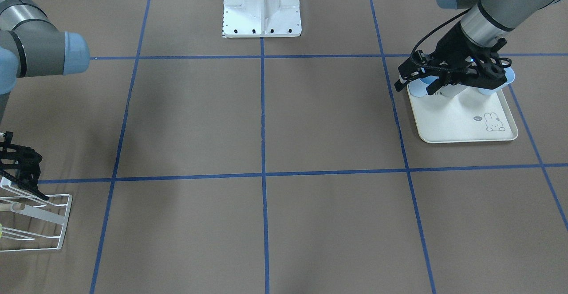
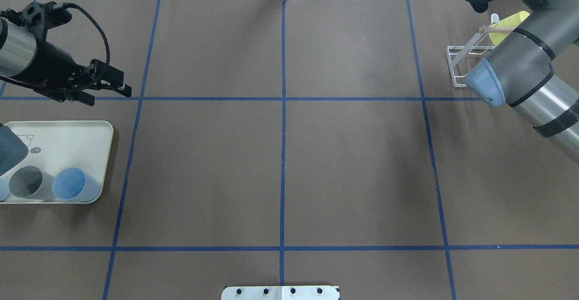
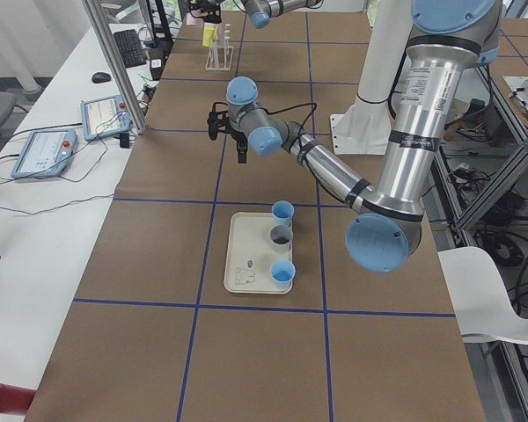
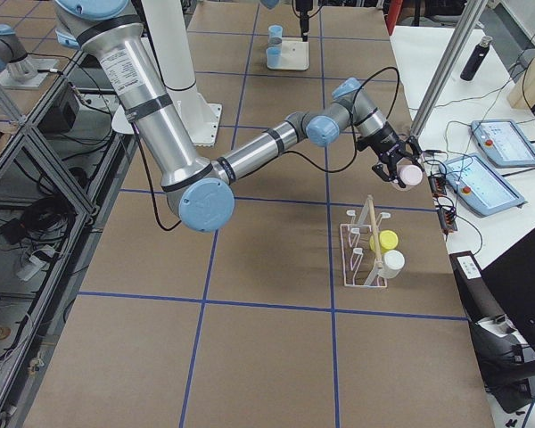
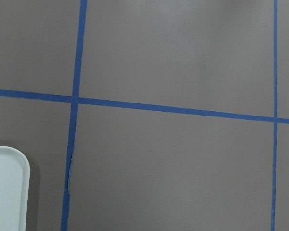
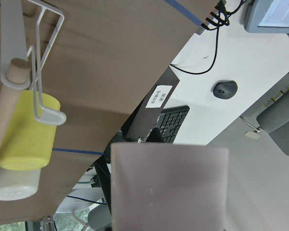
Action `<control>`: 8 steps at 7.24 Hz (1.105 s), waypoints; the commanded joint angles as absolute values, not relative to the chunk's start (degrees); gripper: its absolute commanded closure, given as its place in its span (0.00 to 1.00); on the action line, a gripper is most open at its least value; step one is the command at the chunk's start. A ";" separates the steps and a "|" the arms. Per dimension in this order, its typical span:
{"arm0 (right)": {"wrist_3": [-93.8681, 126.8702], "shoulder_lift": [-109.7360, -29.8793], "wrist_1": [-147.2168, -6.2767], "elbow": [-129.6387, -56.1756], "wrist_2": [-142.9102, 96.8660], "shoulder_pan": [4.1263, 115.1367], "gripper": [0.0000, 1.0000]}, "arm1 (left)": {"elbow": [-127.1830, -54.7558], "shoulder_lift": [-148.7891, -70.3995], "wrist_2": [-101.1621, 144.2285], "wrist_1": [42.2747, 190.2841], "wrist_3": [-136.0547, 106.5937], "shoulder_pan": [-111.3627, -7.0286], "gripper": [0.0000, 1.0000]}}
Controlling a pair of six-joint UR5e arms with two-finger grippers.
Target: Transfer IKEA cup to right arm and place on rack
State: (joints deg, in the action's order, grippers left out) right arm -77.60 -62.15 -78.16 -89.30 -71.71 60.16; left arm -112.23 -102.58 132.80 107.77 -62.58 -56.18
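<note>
Three tapered cups stand in a row on the cream tray (image 2: pixel 68 141), nearest the robot's base: a blue cup (image 2: pixel 72 184), a grey cup (image 2: pixel 27 183) and a second blue cup (image 3: pixel 282 272), which the overhead view cuts off at its edge. The tray is smooth with rounded corners and a small printed rabbit.

Beyond it, the left claw (image 2: pixel 125 88) hangs over the flat brown counter (image 2: pixel 353 173), its black fingers apart.

Farther across, the rack (image 4: pixel 361 259) of thin white wire carries a pale wooden dowel (image 4: pixel 374 241). A yellow cup (image 4: pixel 388 241) and a white cup (image 4: pixel 393 262) lie sideways in it.

Farthest out, near the counter's far edge, the right claw (image 4: pixel 401 171) is clamped on the pale pink IKEA cup (image 4: pixel 411 176). The cup is held in the air, apart from the rack. In the wrist view it hides the fingers.
</note>
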 commanded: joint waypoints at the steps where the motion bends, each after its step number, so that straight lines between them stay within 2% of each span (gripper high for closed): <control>1: -80.07 -64.32 -76.91 -87.98 -70.40 60.21 0.83 | -112.24 -102.48 132.80 107.84 -62.67 -56.16 0.00; 8: -77.61 -66.62 -76.99 -86.57 -66.89 56.87 0.80 | -112.32 -102.39 132.71 107.84 -62.67 -56.16 0.00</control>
State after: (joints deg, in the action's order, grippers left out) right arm -77.79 -66.56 -76.99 -86.94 -67.51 57.34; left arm -112.32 -102.42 132.72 107.84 -62.67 -56.16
